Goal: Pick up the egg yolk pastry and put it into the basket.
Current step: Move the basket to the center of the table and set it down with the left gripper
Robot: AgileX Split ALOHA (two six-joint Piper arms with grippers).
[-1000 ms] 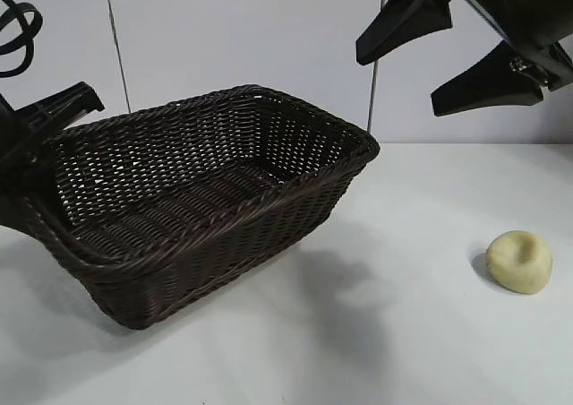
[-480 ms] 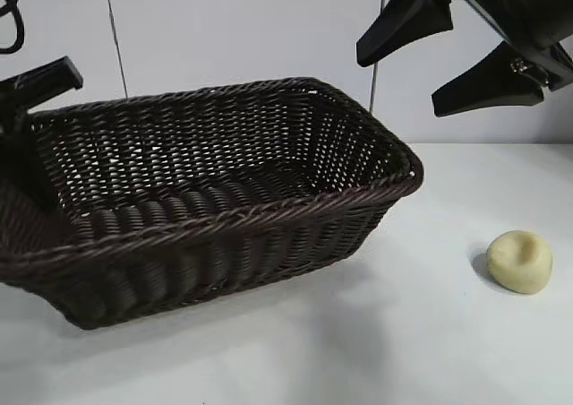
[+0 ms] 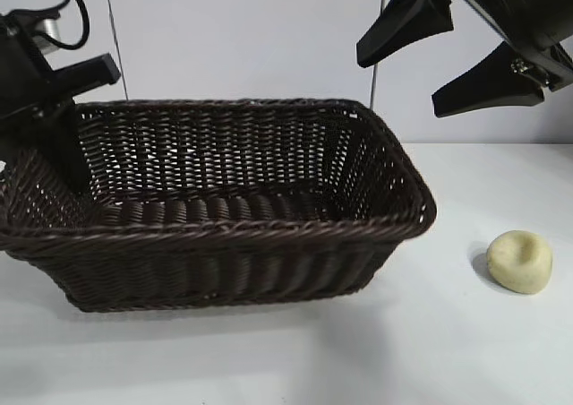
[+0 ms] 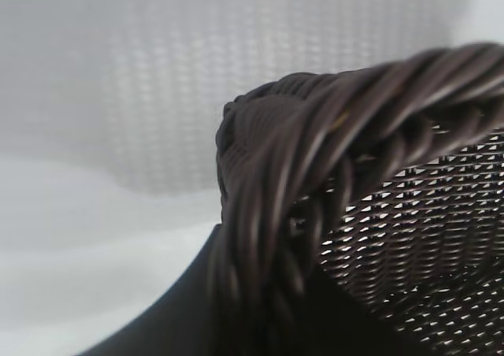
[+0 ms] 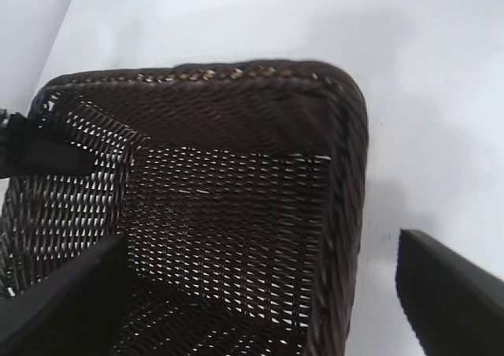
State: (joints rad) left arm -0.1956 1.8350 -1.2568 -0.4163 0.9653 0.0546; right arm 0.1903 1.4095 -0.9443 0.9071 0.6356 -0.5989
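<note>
Tabletop (image 3: 466, 351) is white and takes up most of what I see from the exterior camera, with a pale wall behind it. On its left half sits the basket (image 3: 224, 244), dark brown wicker with a braided rim, lying long side toward the camera and tilted, its left end raised off the surface. My left gripper (image 3: 54, 123) is at the basket's far left end, pinched onto the rim there: one dark finger runs down inside the wall, and my left wrist camera shows the braided corner (image 4: 315, 175) filling the frame right against the finger. My right gripper (image 3: 448, 56) hangs high at the upper right, jaws spread wide with nothing between them; its wrist camera looks down into the basket (image 5: 236, 214), which holds nothing. Smallest of all, the egg yolk pastry (image 3: 519, 262), a pale yellow lump with a dent on top, lies on the table to the right of the basket, well apart from it and below the right gripper.
</note>
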